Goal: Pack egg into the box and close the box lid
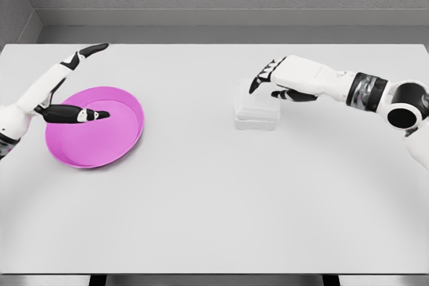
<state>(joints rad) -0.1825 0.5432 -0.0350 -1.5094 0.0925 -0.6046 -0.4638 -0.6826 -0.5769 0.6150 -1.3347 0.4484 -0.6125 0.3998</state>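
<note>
Box (257, 108) under right hand (281, 82): clear, translucent plastic, faintly glossy. Plate (124, 140) beside left hand (67, 92): smooth magenta plastic, slight sheen. Table (214, 212) beneath both: matt white, smooth. Hand shells: white hard plastic, black finger segments.

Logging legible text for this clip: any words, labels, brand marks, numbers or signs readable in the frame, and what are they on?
None. No text, number or sign is readable anywhere in the head view.
The pink plate is plain.
The clear box shows no label.
The left hand, right hand and their white arms carry no markings.
The white table is plain too.
</note>
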